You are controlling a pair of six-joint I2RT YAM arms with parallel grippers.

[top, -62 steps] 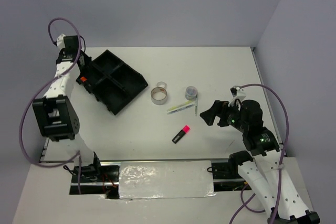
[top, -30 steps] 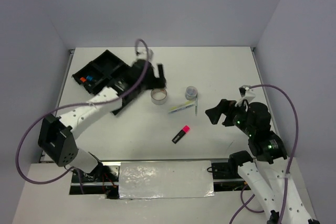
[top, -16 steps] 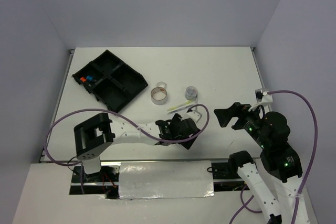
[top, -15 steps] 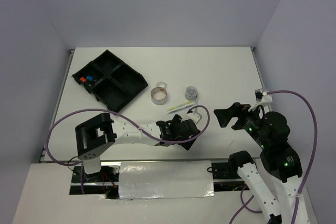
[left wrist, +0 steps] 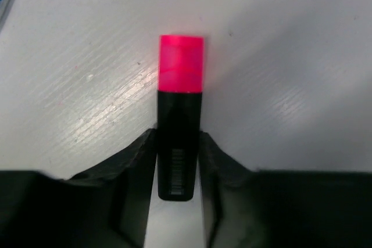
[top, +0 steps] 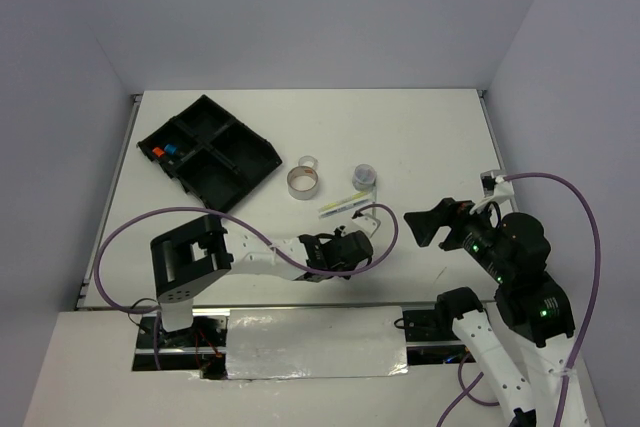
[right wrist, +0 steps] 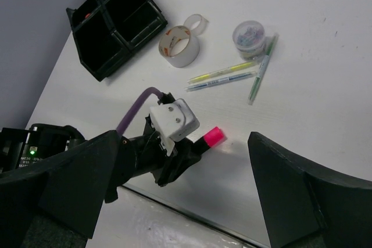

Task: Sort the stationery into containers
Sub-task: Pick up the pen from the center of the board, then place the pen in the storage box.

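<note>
White table (top: pixel 430 127), plain pale lavender walls (top: pixel 300 17) on three sides, soft even light

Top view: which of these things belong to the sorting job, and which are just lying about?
Job: pink highlighter, flanked by the left gripper; orange highlighter and blue highlighter, already in the tray; grey tape roll; clear tape roll; pens; probably the tub of coloured clips.

Lying about: silvery sheet along the near edge; purple cables, part of the rig.

the pink-capped black highlighter (left wrist: pixel 181 114) lies flat near the table's (top: pixel 420 137) front edge. an orange-capped highlighter (top: pixel 156 152) and blue-capped highlighter (top: pixel 170 148) sit in the black tray's (top: pixel 232 137) leftmost compartment; tape roll (top: pixel 304 182) and pens (top: pixel 343 205) lie loose mid-table.
</note>
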